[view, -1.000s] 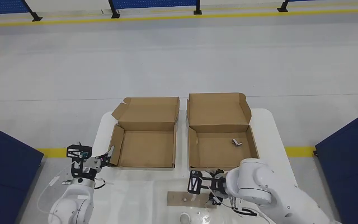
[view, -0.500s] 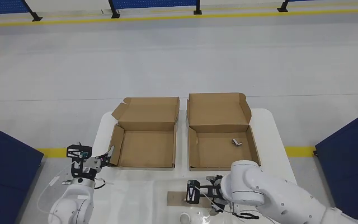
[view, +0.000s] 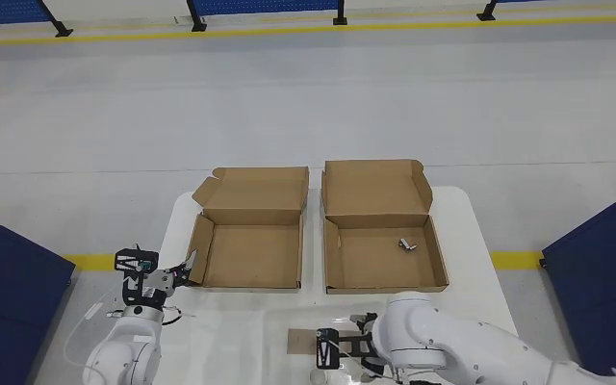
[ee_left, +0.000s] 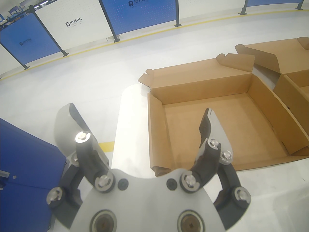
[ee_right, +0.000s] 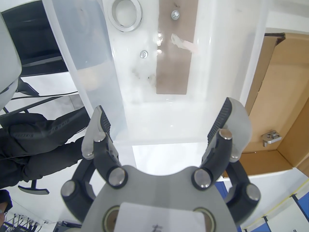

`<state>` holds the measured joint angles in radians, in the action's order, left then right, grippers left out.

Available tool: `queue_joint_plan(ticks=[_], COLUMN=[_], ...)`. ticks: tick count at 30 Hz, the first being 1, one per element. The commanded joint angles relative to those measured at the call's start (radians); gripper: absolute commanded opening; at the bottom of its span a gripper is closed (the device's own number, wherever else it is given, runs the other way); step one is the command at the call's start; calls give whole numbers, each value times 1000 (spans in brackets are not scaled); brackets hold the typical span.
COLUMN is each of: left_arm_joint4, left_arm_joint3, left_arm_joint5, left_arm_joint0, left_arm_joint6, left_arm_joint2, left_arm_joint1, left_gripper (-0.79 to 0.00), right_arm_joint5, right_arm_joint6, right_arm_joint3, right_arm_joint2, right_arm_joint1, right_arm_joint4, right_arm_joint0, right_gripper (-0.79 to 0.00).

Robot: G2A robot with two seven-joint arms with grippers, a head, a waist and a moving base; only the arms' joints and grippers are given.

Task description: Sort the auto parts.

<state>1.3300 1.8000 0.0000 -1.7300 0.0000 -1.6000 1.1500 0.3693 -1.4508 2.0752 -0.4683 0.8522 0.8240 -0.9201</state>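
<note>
Right gripper [ee_right: 161, 119] is wide open with nothing between the fingers. It hovers low over one end of the clear plastic tray [ee_right: 217, 61], which sits at the near edge of the white table [view: 457, 217].

In the tray:
- A brown strip [ee_right: 173, 73] lies flat on the floor.
- A bolt [ee_right: 175, 15] sits on the strip.
- A second bolt [ee_right: 144, 54] sits just beside the strip on the bare tray floor.
- A metal ring [ee_right: 124, 13] lies off the strip, apart from both bolts.
- A pale scrap [ee_right: 184, 44] lies across the strip's edge.

All of these are well apart from the fingers.

Left gripper [ee_left: 140, 111] is also spread wide and empty. It is held above the table's left side, just outside the left cardboard box [ee_left: 200, 89], with the fingers pointing toward it. That box is open with its lid flap folded back.

The right cardboard box [view: 375, 188] stands just beside it — nearly touching — and is open the same way. One small metal bracket [view: 406, 243] lies on its floor toward the back right corner, close to the wall. I cannot tell whether it touches the wall.
</note>
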Motion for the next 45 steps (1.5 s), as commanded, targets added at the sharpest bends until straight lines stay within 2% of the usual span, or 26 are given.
queue_joint_plan(ticks=[1, 8, 20, 29, 45], left_arm_joint4=[0, 0, 0, 0, 0], left_arm_joint3=[0, 0, 0, 0, 0], left_arm_joint5=[0, 0, 0, 0, 0], left_arm_joint0=[0, 0, 0, 0, 0], left_arm_joint6=[0, 0, 0, 0, 0], left_arm_joint2=[0, 0, 0, 0, 0], left_arm_joint1=[0, 0, 0, 0, 0], left_gripper=[0, 0, 0, 0, 0], right_arm_joint5=[5, 16, 27, 74, 75], right_arm_joint6=[5, 16, 42, 80, 79], right_arm_joint3=[-16, -69, -80, -133, -135], right_arm_joint2=[18, 81, 97, 133, 134], right_arm_joint1=[6, 34, 39, 78, 79], right_arm_joint4=[-12, -34, 4, 14, 15], right_arm_joint0=[14, 65, 52, 68, 69], right_gripper=[0, 0, 0, 0, 0])
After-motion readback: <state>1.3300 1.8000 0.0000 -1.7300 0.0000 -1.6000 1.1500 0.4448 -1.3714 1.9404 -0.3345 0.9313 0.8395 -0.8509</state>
